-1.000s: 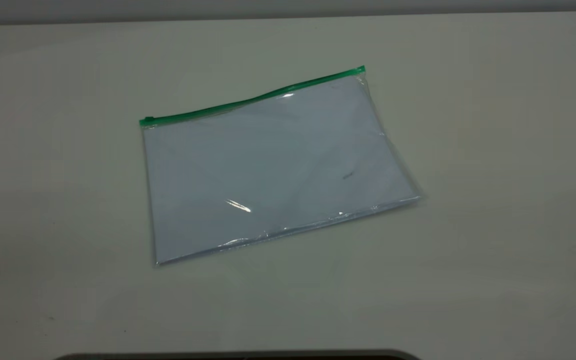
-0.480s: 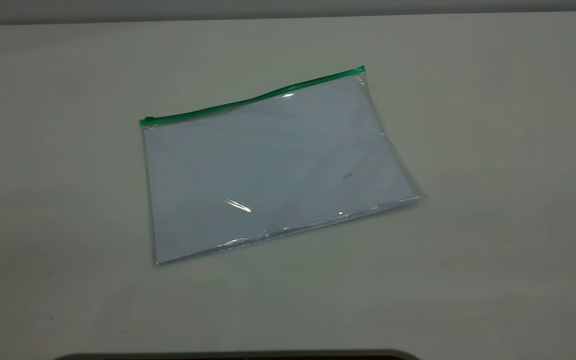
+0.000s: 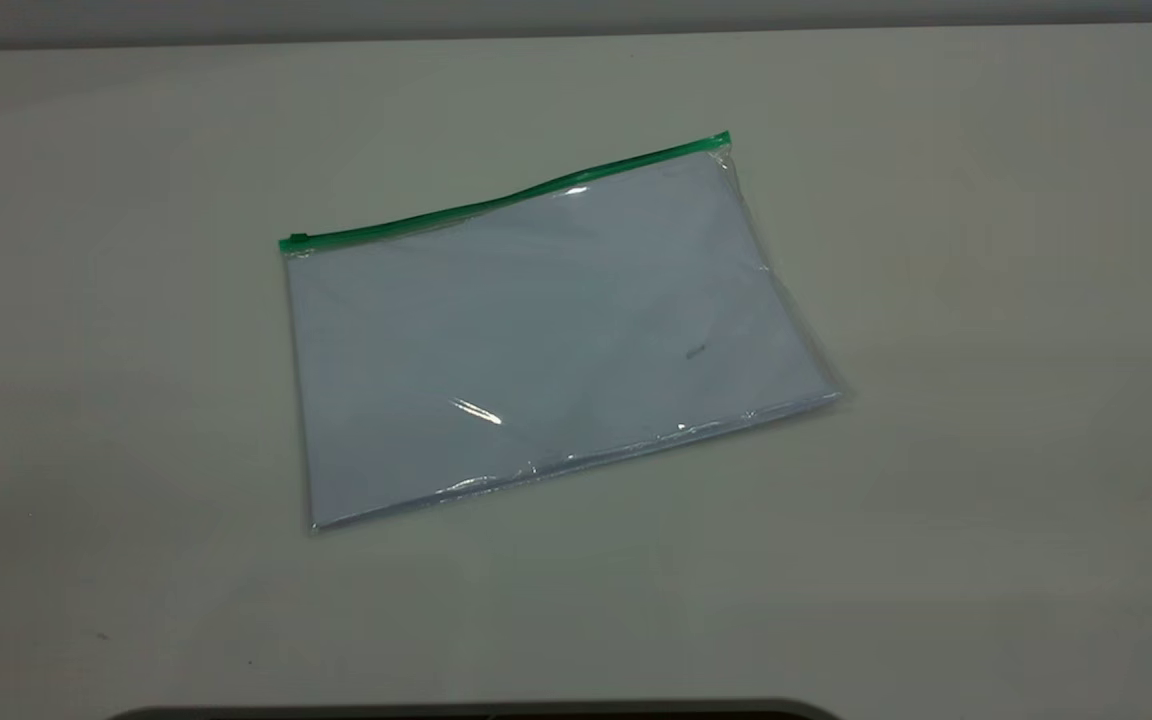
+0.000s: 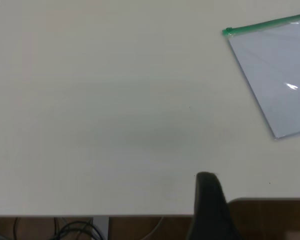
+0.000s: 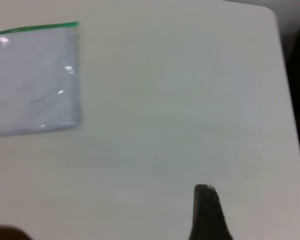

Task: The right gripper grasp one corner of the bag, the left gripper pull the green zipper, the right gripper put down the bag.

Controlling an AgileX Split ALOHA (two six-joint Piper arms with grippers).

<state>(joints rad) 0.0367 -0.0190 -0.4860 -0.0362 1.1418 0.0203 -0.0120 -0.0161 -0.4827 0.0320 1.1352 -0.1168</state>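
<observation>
The bag (image 3: 546, 330) lies flat on the white table (image 3: 986, 300), a clear pouch with pale bluish-white sheets inside. The green zipper (image 3: 506, 200) runs along its far long edge, with the small slider tab (image 3: 298, 240) at the left end. Neither gripper shows in the exterior view. In the left wrist view my left gripper (image 4: 207, 200) shows as a black tip near the table's edge, far from the bag (image 4: 275, 75) and its zipper (image 4: 265, 26). In the right wrist view my right gripper (image 5: 206, 212) is a black tip over bare table, far from the bag (image 5: 32, 80).
The table's rounded corner (image 5: 270, 15) and side edge lie away from the right gripper. Below the table's front edge (image 4: 90, 216) hang dark cables (image 4: 75, 231). A dark curved rim (image 3: 476, 712) shows at the bottom of the exterior view.
</observation>
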